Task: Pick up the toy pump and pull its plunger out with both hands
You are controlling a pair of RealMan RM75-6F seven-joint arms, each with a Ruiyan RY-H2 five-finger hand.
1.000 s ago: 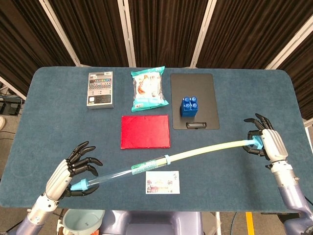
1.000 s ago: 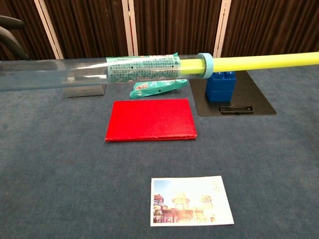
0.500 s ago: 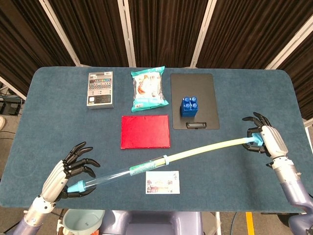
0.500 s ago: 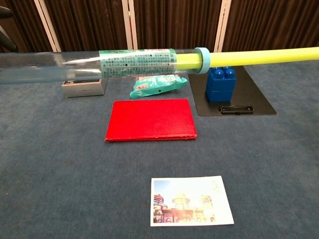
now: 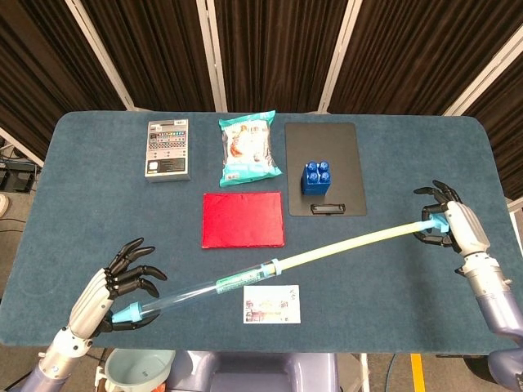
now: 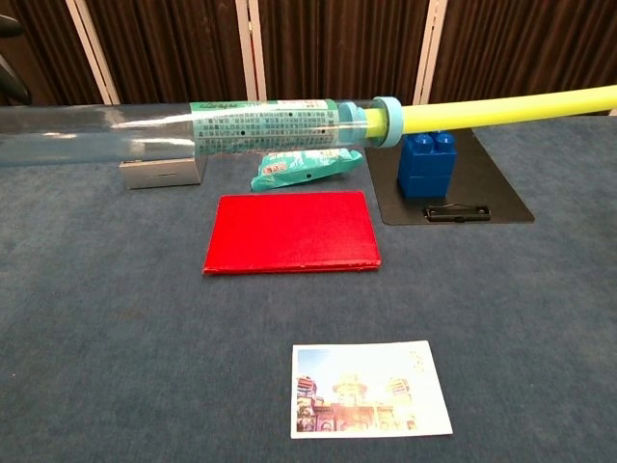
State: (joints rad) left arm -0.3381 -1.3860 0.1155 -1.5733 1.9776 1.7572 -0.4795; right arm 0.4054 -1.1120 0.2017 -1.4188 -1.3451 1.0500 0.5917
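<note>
The toy pump's clear tube (image 5: 208,287) with its green label hangs above the table near the front edge. My left hand (image 5: 114,292) grips the tube's blue end cap at the front left. The yellow plunger rod (image 5: 351,241) runs out of the tube's blue collar (image 5: 274,266) up to the right, drawn far out. My right hand (image 5: 452,227) holds the plunger's blue handle at the right edge. In the chest view the tube (image 6: 145,132) and rod (image 6: 501,106) cross the upper frame; only my left fingertips show there, at the upper left edge.
On the blue table (image 5: 98,212) lie a red book (image 5: 243,219), a postcard (image 5: 271,304), a snack bag (image 5: 248,149), a grey box (image 5: 167,149) and a black clipboard (image 5: 323,196) carrying a blue block (image 5: 315,177). A pale bowl (image 5: 139,367) sits below the front edge.
My right hand has moved right and slightly up with the handle, and my left hand has drawn back a little; more yellow rod now shows outside the tube.
</note>
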